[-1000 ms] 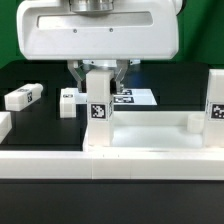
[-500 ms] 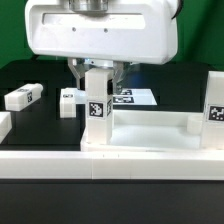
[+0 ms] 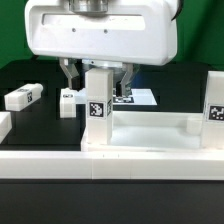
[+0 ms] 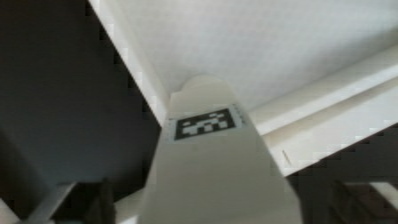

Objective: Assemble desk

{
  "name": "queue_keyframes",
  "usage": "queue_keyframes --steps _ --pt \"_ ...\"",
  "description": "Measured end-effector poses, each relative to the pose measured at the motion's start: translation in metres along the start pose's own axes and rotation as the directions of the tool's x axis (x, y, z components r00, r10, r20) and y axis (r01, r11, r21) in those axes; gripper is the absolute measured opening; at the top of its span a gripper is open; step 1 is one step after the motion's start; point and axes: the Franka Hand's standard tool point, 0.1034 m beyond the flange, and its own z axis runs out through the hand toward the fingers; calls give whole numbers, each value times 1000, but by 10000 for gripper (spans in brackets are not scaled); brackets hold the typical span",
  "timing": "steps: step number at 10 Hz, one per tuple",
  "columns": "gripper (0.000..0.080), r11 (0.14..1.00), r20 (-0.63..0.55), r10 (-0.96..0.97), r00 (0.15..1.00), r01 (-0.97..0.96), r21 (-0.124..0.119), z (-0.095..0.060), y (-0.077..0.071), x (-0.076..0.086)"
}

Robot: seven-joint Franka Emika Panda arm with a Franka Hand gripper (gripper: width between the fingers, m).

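Plainly the gripper [image 3: 97, 88] hangs released, its fingers [image 3: 69, 78] spread clear on either side of the upright leg [image 3: 97, 110]. That leg stands at the desk top's [image 3: 150, 136] corner toward the exterior view's left, tag facing the camera.

Leg [image 3: 214, 102] partly out of frame

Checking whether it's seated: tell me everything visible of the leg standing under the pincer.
The leg is a square white plastic-looking post bearing a black-and-white tag. It stands upright at a corner of the desk top; how deep it sits cannot be told. The open pincer straddles its upper end, fingers clear of both sides.
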Motion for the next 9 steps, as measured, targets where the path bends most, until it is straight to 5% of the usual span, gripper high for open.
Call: queue_keyframes --steps 4,9 --pt "646 982 39 183 982 -185 36 -25 -11 -18" --pt "649 985 37 167 985 -168 35 -23 -20 -17"
